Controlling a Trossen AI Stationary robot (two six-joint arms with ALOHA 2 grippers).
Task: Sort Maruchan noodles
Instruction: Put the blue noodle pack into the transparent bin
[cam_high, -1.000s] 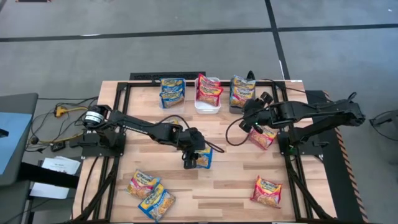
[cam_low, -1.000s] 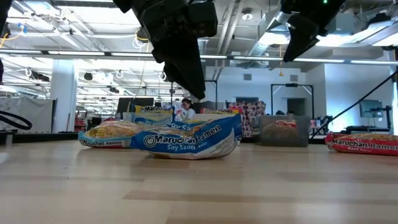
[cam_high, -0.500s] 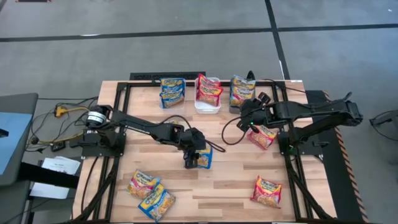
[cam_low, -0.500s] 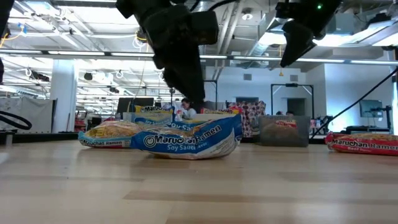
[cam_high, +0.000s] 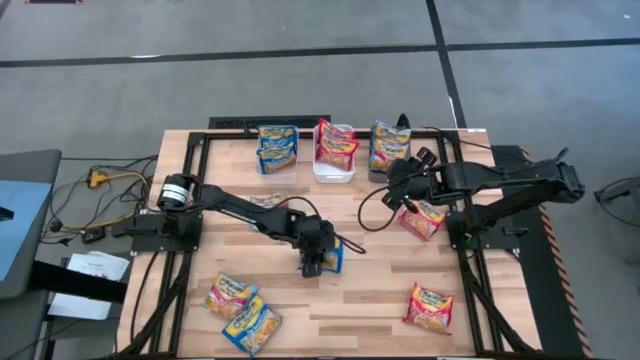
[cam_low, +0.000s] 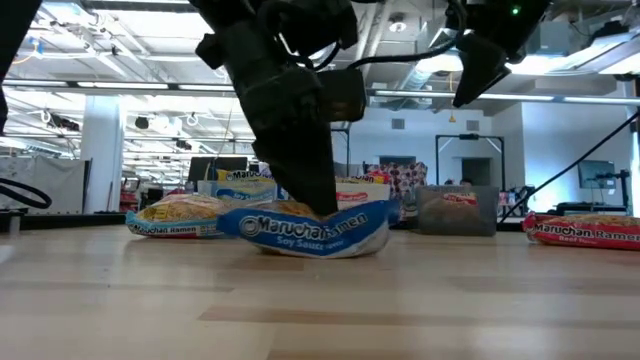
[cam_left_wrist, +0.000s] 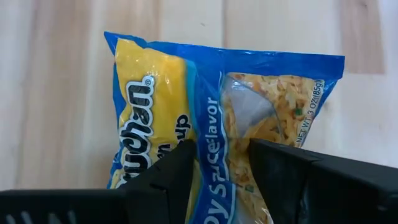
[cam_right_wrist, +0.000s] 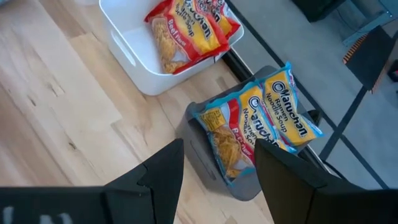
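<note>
A blue-and-yellow Maruchan noodle packet (cam_high: 331, 256) lies flat on the wooden table near its middle. My left gripper (cam_high: 312, 264) has come down on it from above, fingers open. The left wrist view shows the packet (cam_left_wrist: 186, 87) running under and between the two fingers. My right gripper (cam_high: 404, 190) hangs open above the table's far right, over nothing, and looks toward the bins. Other packets lie loose: a red one (cam_high: 423, 219) under the right arm, a red one (cam_high: 428, 306) at the near right, and two (cam_high: 240, 310) at the near left. My left gripper touches the packet's upper face with both open fingertips (cam_left_wrist: 177, 165), slanting down from the table's left. A strip of the wrapper's middle (cam_left_wrist: 219, 140) stands between the fingers. The packet lies on the table (cam_low: 310, 228), its top pushed down under the fingers.
Three bins stand along the far edge: one with blue packets (cam_high: 277, 148), a white one with red packets (cam_high: 335, 152) and a dark one with blue-and-orange packets (cam_high: 388, 148). Another packet (cam_high: 265, 200) shows beneath the left arm. Bare wood lies at the near middle.
My left gripper has sunk onto the blue packet and shifted slightly toward the near edge, its finger gap unchanged. The packet's raised top has been pushed flatter. The right arm has kept still.
</note>
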